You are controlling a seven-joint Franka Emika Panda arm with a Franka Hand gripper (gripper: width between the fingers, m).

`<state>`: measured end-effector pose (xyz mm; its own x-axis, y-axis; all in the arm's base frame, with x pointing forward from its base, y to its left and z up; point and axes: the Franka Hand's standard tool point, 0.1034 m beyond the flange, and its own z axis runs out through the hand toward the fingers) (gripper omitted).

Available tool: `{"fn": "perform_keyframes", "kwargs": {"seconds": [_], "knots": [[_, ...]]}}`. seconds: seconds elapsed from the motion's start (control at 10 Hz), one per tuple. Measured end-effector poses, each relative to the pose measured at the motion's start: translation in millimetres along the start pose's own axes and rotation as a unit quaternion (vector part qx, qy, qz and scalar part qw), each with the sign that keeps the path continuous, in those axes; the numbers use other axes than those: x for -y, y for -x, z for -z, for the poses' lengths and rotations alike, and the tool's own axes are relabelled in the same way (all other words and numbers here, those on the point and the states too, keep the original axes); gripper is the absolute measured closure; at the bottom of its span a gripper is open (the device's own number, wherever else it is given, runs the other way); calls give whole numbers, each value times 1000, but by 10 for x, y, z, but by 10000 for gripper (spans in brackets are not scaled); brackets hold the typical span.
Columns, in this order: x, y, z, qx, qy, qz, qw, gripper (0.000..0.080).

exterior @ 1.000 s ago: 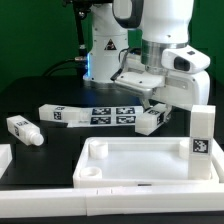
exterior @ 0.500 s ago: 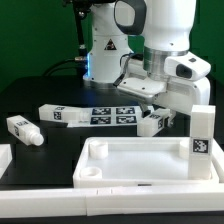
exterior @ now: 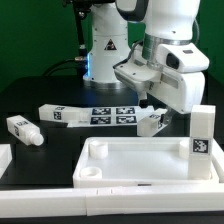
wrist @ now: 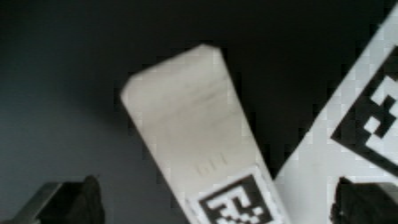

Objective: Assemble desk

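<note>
The desk panel, a white tray-like board with a raised rim and round corner sockets, lies at the front. One square leg stands upright in its corner at the exterior view's right. A tagged leg lies on the black table just under my gripper. In the wrist view this leg runs between my two dark fingertips, which stand wide apart and clear of it. My gripper is open and holds nothing. Two more legs lie at the exterior view's left.
The marker board lies flat behind the panel, between the lying legs; its edge shows in the wrist view. The robot base stands at the back. Another white part shows at the exterior view's left edge.
The wrist has turned and my gripper has opened above the lying leg. The leg has shifted slightly; the other parts have not moved.
</note>
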<state>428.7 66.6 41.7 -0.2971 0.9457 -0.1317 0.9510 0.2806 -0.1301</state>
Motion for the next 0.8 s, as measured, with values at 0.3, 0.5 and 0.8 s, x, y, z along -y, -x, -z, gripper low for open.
{"fn": "perform_keyframes", "kwargs": {"seconds": [0.3, 0.5, 0.8], "knots": [[-91, 83, 12, 4, -4, -112, 994, 151], [-91, 79, 10, 4, -4, -174, 985, 151], [-149, 161, 119, -18, -4, -422, 906, 150]]}}
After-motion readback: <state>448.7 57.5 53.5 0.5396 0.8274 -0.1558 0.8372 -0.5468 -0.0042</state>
